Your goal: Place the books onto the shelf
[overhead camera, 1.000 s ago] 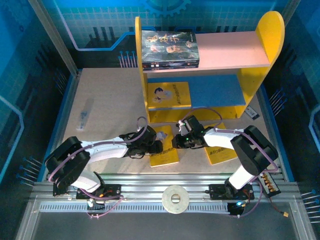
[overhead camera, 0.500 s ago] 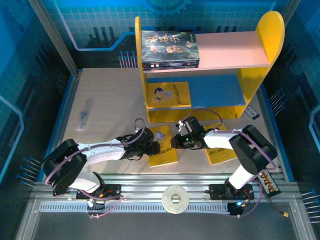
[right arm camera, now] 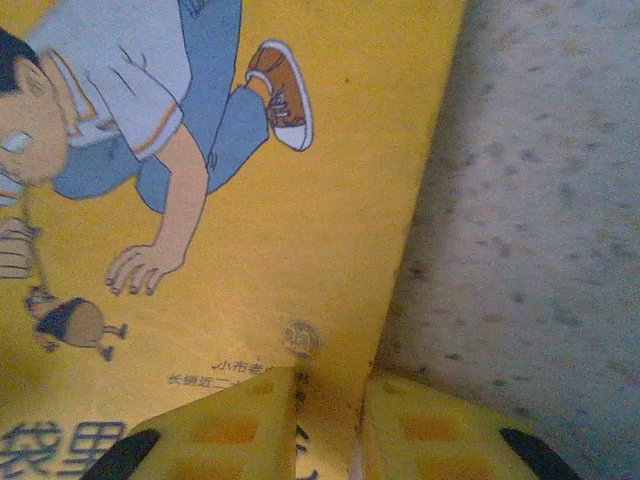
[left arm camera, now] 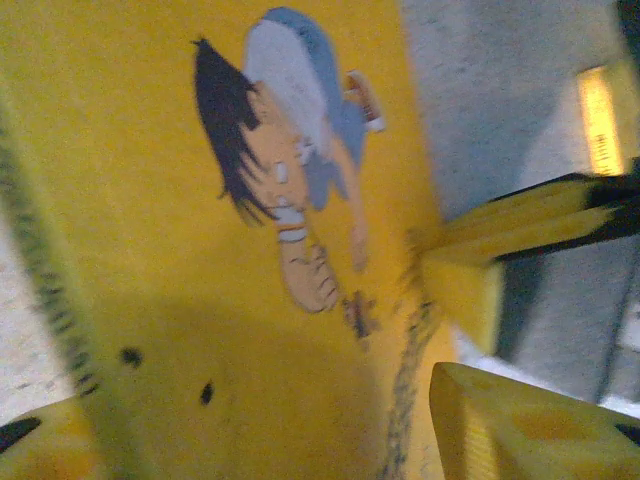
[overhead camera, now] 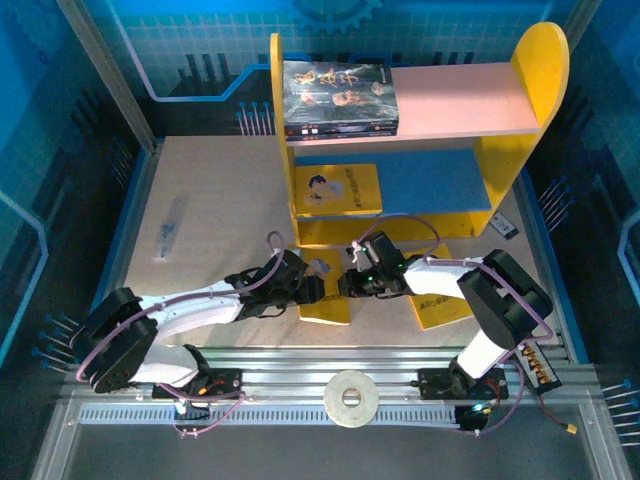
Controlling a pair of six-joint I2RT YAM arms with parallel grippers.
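A thin yellow book (overhead camera: 324,302) with a cartoon boy lies on the table between my two grippers. My right gripper (right arm camera: 330,385) is shut on its right edge, one finger (right arm camera: 235,430) on the cover and the other under it. My left gripper (overhead camera: 308,288) stands open at the book's left side; the cover (left arm camera: 250,200) spans the space between its fingers (left arm camera: 520,420). Whether they touch it I cannot tell. A second yellow book (overhead camera: 445,300) lies under the right arm. The shelf (overhead camera: 545,70) holds dark books (overhead camera: 340,95) on its pink board and a yellow book (overhead camera: 340,188) on the blue board.
A white ring (overhead camera: 350,397) sits on the front rail between the arm bases. A small pale object (overhead camera: 168,235) lies on the left of the table. A small black item (overhead camera: 505,228) rests beside the shelf's right foot. Blue walls enclose the table.
My left arm has risen slightly and its jaws have narrowed. The right gripper has shifted slightly left with the book's edge.
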